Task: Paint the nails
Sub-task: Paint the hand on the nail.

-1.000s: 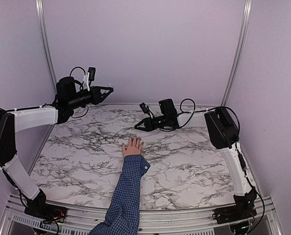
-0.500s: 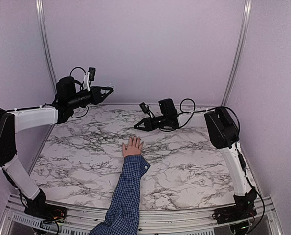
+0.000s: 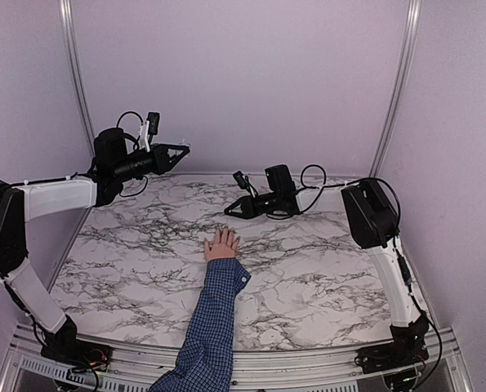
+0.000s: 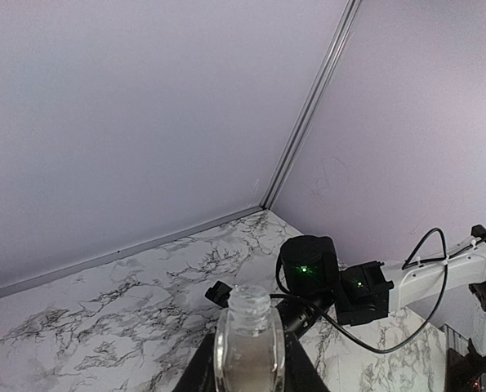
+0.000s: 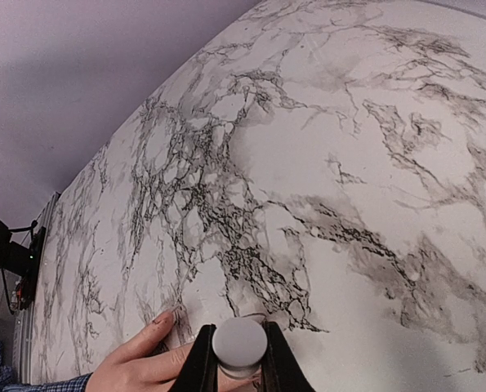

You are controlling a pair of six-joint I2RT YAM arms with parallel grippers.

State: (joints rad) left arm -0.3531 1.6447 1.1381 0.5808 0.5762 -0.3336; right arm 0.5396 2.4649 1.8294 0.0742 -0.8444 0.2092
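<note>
Your left gripper (image 3: 180,149) clamps the open bottle (image 4: 249,347). Your right gripper (image 3: 229,211) grips the brush cap (image 5: 239,341) beside the hand (image 5: 140,363). The nails (image 5: 166,315) look unpainted, so painting remains.

Top view: taken high behind the arm bases, faced down over the white black-veined marble tabletop (image 3: 144,269). Left wrist view: raised, aimed past a clear glass bottle (image 4: 249,347) toward the black-and-white right arm (image 4: 422,276), also seen from above. Right wrist view: low, close past a white round cap (image 5: 239,343); small light-skinned hand (image 5: 140,363) shared with top view.
</note>
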